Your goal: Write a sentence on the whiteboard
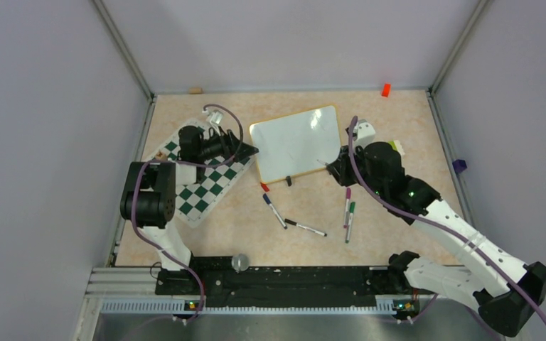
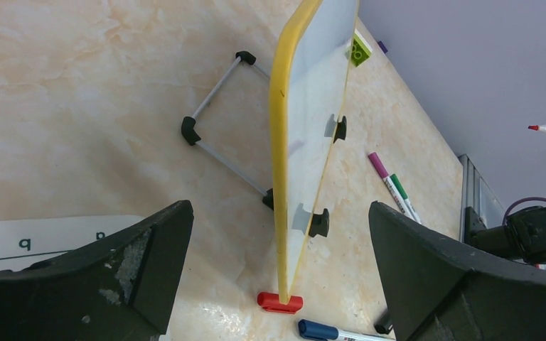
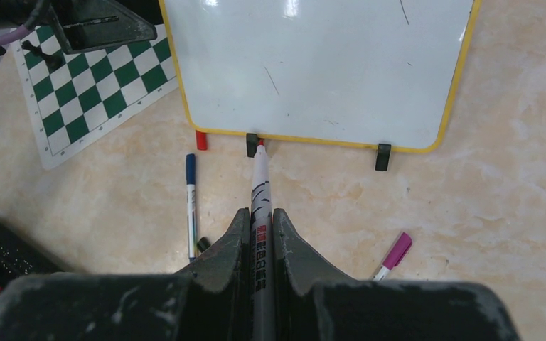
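Note:
The whiteboard [image 1: 295, 142] has a yellow rim and two small black feet, and it stands tilted back on the table. Its glossy face [image 3: 320, 64] carries only a few faint thin strokes; no sentence is in view. My left gripper [image 1: 245, 150] is open at the board's left edge [image 2: 279, 142], one finger on either side of it and not touching [image 2: 277, 213]. My right gripper [image 1: 335, 169] is shut on a red marker [image 3: 259, 177]. The marker's bare tip [image 3: 260, 142] points at the board's lower rim, just by the left foot.
A green-and-white chessboard mat [image 1: 199, 188] lies under the left arm. A red cap [image 1: 264, 187] sits at the board's near left corner. Blue [image 1: 274, 210], black [image 1: 306, 227], purple [image 1: 348, 199] and green [image 1: 350, 220] markers lie in front. A wire stand [image 2: 217, 135] props the board behind.

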{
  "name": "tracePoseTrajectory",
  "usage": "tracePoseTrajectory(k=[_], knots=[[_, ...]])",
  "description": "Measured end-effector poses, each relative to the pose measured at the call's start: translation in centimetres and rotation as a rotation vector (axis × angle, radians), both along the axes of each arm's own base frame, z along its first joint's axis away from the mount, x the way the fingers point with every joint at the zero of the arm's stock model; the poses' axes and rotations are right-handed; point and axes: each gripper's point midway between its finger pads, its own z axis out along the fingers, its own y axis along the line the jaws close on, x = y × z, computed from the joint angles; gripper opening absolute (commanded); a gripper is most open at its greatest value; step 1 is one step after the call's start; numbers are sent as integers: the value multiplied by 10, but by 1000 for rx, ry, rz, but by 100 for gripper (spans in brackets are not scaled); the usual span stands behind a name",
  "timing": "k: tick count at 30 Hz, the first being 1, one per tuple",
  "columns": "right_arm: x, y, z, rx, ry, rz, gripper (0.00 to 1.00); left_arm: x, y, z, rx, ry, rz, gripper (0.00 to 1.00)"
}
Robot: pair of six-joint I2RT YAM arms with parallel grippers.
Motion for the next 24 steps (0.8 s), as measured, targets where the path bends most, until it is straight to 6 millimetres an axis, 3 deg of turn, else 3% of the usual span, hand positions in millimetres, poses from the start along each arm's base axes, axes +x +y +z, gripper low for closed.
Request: tracePoseTrajectory(k=[11, 14, 16, 18, 21, 24], knots=[[0, 1, -1, 0, 3, 4, 0, 10, -14, -2, -114, 2, -147, 96], [0, 1, -1, 0, 4, 4, 0, 6, -16, 0, -140, 8, -178, 54], [0, 1, -1, 0, 4, 4, 0, 4, -16, 4, -143, -7, -190, 37], [0, 1, -1, 0, 4, 4, 0, 3, -16, 5, -140, -19, -197, 29], [0, 1, -1, 0, 4, 5, 0, 1, -19, 5, -135, -26, -215, 27], [0, 1, -1, 0, 4, 5, 0, 1, -23, 5, -128, -29, -231, 8]])
